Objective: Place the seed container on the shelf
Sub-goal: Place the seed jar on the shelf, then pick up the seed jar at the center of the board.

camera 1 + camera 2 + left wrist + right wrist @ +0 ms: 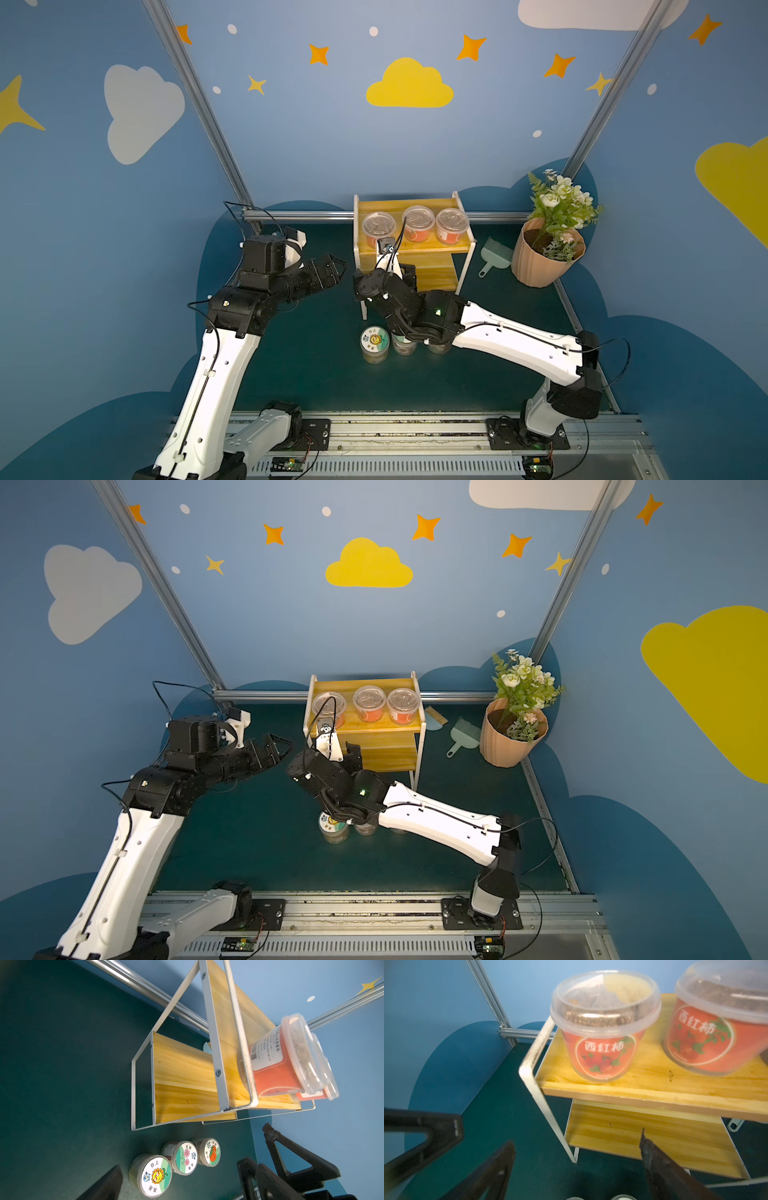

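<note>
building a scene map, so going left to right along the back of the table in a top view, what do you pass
left red tub → middle red tub → right red tub, all three on the shelf → mint brush → flower pot

In a top view, at centre frame, three red tubs [417, 224] fill the top plank [419, 250] of the shelf [468, 266]; its lower plank [438, 279] offers room. Three jars [374, 344] crowd the bench [316, 374] just before it.

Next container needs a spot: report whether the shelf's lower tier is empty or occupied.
Empty: the lower tier shows bare wood in both wrist views; all three red tubs stand on top.
</note>
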`<state>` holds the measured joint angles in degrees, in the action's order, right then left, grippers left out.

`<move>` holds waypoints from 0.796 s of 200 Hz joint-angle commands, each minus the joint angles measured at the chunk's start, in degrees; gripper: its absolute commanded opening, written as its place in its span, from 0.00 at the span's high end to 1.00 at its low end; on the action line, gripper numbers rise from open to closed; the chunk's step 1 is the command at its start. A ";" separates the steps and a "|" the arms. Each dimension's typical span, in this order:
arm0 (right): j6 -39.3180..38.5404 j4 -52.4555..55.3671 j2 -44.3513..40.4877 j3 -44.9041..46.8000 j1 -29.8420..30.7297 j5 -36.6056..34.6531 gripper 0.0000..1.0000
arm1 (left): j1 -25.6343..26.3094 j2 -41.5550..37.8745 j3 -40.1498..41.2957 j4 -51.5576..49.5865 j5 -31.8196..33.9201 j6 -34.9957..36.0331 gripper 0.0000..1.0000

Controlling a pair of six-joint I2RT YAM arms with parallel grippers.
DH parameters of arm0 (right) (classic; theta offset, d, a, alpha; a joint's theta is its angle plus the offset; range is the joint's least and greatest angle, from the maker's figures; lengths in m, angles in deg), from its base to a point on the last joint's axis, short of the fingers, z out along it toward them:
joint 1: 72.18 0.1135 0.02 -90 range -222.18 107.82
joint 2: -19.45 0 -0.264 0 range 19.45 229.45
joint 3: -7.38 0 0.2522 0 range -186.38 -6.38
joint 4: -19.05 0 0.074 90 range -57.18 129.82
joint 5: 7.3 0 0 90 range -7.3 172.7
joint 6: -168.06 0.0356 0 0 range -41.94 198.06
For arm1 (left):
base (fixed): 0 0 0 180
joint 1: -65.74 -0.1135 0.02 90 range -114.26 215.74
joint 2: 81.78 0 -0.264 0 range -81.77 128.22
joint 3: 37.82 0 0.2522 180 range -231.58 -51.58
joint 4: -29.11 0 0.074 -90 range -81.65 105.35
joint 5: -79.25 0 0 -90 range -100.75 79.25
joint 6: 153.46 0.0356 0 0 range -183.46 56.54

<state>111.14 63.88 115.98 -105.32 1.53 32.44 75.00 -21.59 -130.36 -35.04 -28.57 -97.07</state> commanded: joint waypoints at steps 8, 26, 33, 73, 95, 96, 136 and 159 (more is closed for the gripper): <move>4.73 4.67 -5.01 4.93 2.57 -3.17 0.04 | -0.21 -2.63 2.89 -3.33 -0.29 0.86 0.00; 7.65 6.53 -7.97 9.82 4.59 -4.78 0.04 | -0.13 -5.30 6.13 -3.84 0.13 0.17 0.00; 9.02 7.14 -9.22 11.82 5.19 -4.62 0.04 | 0.01 -6.18 7.63 -3.92 -0.43 -0.26 0.00; 12.61 7.96 -17.55 25.02 8.48 -3.38 0.04 | 6.29 -12.30 15.76 -3.26 3.04 -4.98 0.00; 10.49 8.37 -22.69 32.22 9.23 0.39 0.04 | 12.04 -15.00 20.51 -0.96 6.76 -9.24 0.00; 10.42 8.56 -22.92 32.49 9.24 0.50 0.04 | 12.38 -15.09 20.69 -0.86 6.93 -9.39 0.00; 27.17 28.44 -28.92 38.38 9.52 -2.37 0.04 | 28.08 -14.49 22.59 -0.24 18.18 -11.21 0.00; 23.08 25.50 -34.97 44.61 7.28 1.27 0.04 | 33.89 -12.97 22.71 2.14 21.52 -12.60 0.00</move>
<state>132.69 84.95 86.34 -65.15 10.54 31.54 104.35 -35.54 -107.89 -36.07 -13.86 -107.54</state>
